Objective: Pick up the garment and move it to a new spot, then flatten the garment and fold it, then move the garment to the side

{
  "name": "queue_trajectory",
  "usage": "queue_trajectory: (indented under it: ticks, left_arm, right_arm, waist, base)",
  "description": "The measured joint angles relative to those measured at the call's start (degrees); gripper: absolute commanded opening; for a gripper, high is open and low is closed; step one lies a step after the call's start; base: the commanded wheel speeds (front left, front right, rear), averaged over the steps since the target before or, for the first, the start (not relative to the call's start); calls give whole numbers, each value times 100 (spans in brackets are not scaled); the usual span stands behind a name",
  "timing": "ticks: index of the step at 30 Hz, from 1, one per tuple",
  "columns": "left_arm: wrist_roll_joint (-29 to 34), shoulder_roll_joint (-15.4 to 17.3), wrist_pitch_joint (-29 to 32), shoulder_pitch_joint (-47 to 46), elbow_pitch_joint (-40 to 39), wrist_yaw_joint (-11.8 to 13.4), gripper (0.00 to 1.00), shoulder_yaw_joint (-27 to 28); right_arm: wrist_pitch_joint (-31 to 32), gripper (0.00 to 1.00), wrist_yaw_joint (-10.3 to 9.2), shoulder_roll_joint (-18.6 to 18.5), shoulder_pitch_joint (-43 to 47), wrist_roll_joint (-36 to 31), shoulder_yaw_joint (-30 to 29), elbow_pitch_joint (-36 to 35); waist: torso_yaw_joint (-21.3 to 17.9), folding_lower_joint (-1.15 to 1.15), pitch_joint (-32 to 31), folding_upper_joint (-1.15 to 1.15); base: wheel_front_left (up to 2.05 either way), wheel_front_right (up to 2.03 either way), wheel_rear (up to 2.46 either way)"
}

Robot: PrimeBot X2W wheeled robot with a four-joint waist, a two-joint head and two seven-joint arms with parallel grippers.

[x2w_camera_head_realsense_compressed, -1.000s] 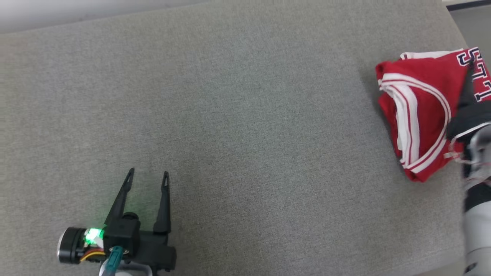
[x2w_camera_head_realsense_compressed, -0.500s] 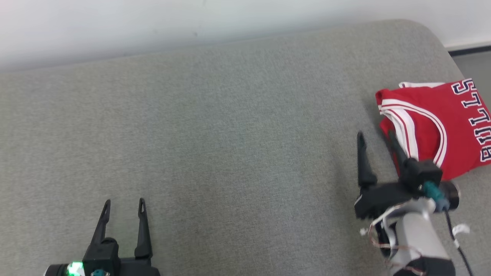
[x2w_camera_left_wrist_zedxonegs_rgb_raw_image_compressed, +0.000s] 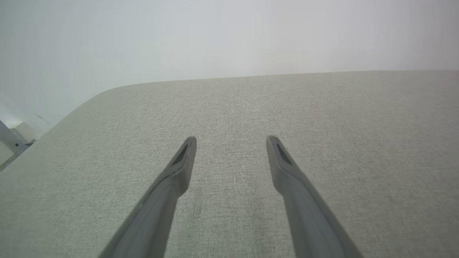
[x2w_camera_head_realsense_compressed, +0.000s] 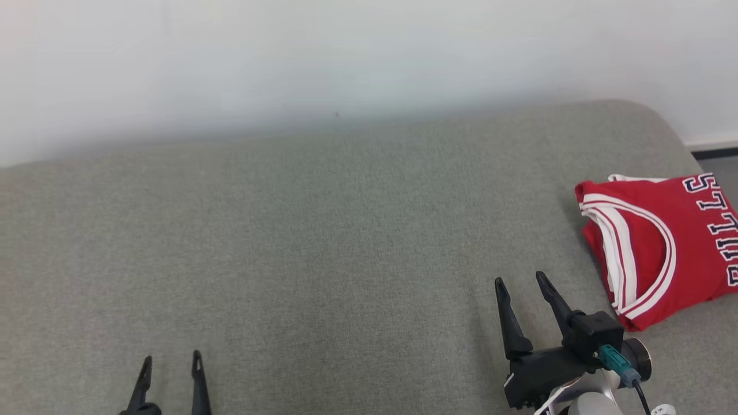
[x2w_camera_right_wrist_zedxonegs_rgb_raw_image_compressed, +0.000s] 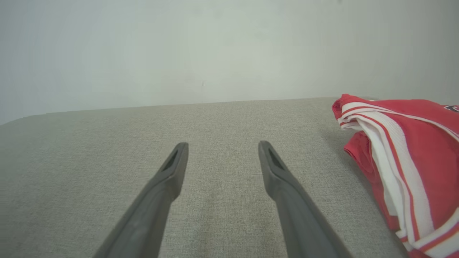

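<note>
Lying folded at the right end of the counter (x2w_camera_head_realsense_compressed: 323,242), the garment (x2w_camera_head_realsense_compressed: 657,248), a red jersey with white-and-red banding and dark lettering, forms a compact stack, its trimmed openings turned toward the middle of the surface and its far right part cut off by the edge of the head view; this position, judged against the task, suggests that the fold is made and the piece already set aside, leaving the broad middle of the counter free; the right tool (x2w_camera_head_realsense_compressed: 520,278) sits near the garment's lower left corner but apart from it, bare fabric between them, its two dark fingers spread and holding nothing; the left tool (x2w_camera_head_realsense_compressed: 172,355), low at the near left, likewise has its fingers apart and empty over bare cloth, a posture that reads as rest, since nothing appears left to grasp; the counter is covered in a grey woven fabric, smooth and without visible creases, with rounded far corners; behind it rises a plain pale wall (x2w_camera_head_realsense_compressed: 346,57), met at the far right by a dark baseboard (x2w_camera_head_realsense_compressed: 715,153).
</note>
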Motion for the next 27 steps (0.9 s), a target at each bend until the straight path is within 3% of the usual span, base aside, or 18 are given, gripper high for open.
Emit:
queue_trajectory:
  ticks: [20,21,27]
  left_arm:
    - [-62,-30,0,151,101,-417,100,296]
    - [-60,-31,2,151,137,-415,0,292]
    - [-205,-71,119,176,415,-411,0,312]
  right_arm:
    - [0,100,0,-2,202,227,54,-107]
    - [0,0,0,-2,223,226,52,-73]
    - [107,0,0,-1,442,386,13,177]
  waist:
    - [218,1,-431,0]
    - [218,2,-431,0]
    - [223,1,-431,1]
  base:
    - [0,0,0]
    - [0,0,0]
    - [0,0,0]
